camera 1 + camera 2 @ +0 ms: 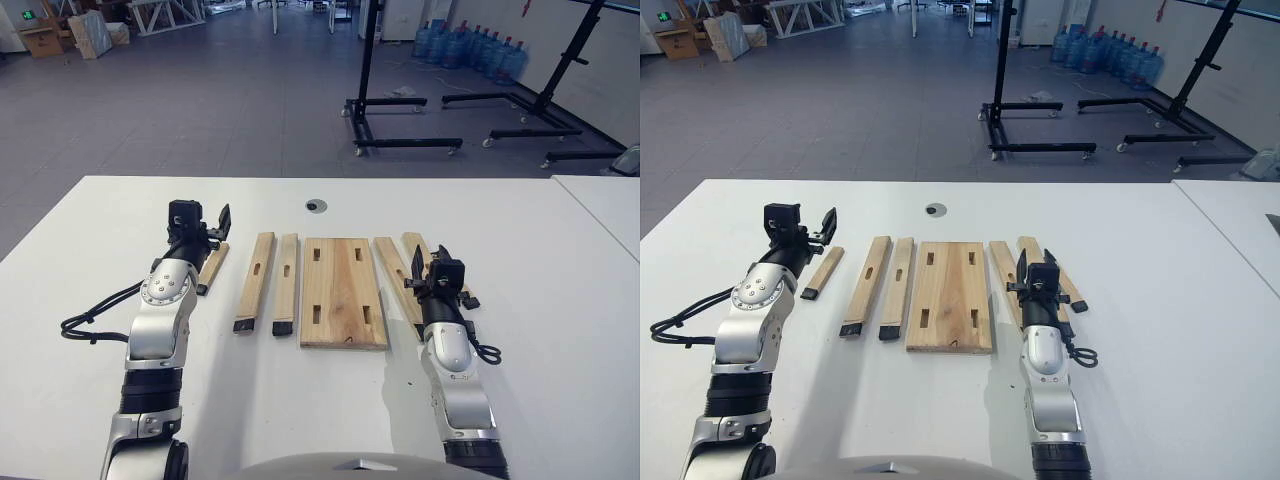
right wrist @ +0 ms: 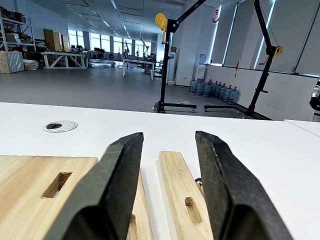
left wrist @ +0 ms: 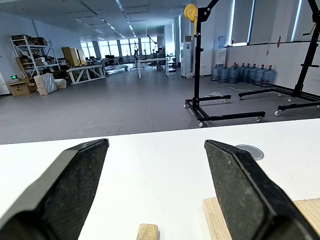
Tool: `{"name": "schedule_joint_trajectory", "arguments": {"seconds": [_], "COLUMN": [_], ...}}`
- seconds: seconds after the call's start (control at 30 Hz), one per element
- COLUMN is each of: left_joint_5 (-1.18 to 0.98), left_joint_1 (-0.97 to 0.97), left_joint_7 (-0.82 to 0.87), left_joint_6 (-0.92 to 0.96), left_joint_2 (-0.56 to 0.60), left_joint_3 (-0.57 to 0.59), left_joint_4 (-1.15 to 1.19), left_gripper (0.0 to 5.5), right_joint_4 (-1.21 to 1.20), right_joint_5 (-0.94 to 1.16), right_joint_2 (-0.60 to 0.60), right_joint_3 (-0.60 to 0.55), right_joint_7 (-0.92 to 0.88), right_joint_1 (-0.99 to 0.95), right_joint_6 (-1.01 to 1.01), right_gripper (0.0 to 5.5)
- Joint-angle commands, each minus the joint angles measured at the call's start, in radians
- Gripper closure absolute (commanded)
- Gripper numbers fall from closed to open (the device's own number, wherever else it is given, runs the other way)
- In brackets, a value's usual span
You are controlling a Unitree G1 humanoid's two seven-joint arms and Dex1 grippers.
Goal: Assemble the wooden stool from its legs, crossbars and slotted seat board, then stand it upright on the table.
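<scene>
The slotted seat board lies flat mid-table. Left of it are two long slotted legs and a short crossbar. Right of it lie two more slotted pieces, partly hidden by my right arm. My left gripper hovers open over the far end of the short crossbar, with nothing between its fingers. My right gripper stands open, low over the right-hand pieces. One slotted piece lies below its fingers, which do not touch it.
A round cable hole sits in the white table behind the board. Black cables loop beside my left arm. A second table adjoins at the right. Black rack frames stand on the floor beyond.
</scene>
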Motion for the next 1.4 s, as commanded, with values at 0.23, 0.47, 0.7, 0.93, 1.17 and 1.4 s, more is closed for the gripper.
{"name": "schedule_joint_trajectory", "arguments": {"seconds": [0.23,0.47,0.7,0.93,1.17,1.4], "left_joint_5": [-0.04,-0.023,-0.035,-0.035,-0.059,-0.106], "left_joint_1": [-0.053,-0.104,-0.073,-0.048,-0.049,-0.243], "left_joint_7": [-0.225,-0.275,-0.33,-0.352,-0.301,-0.214], "left_joint_6": [0.273,0.239,0.274,0.296,0.239,0.115], "left_joint_2": [0.169,0.185,0.208,0.221,0.211,0.126], "left_joint_3": [-0.031,-0.057,-0.07,-0.077,-0.009,-0.001], "left_joint_4": [0.252,0.456,0.461,0.448,0.363,0.044], "left_gripper": [1.99,1.99,2.6,3.67,4.23,4.23], "right_joint_4": [-0.025,-0.028,-0.025,-0.022,-0.033,-0.251], "right_joint_5": [0.003,0.003,0.002,0.003,0.009,0.398], "right_joint_2": [0.0,0.003,0.003,0.003,0.0,-0.011], "right_joint_3": [-0.003,0.0,-0.002,0.001,-0.003,-0.053], "right_joint_7": [-0.004,-0.004,-0.007,-0.006,0.002,0.198], "right_joint_1": [0.0,-0.013,-0.012,-0.021,-0.017,-0.171], "right_joint_6": [0.019,0.026,0.022,0.021,0.031,0.365], "right_gripper": [3.6,3.6,3.6,3.6,3.6,3.6]}}
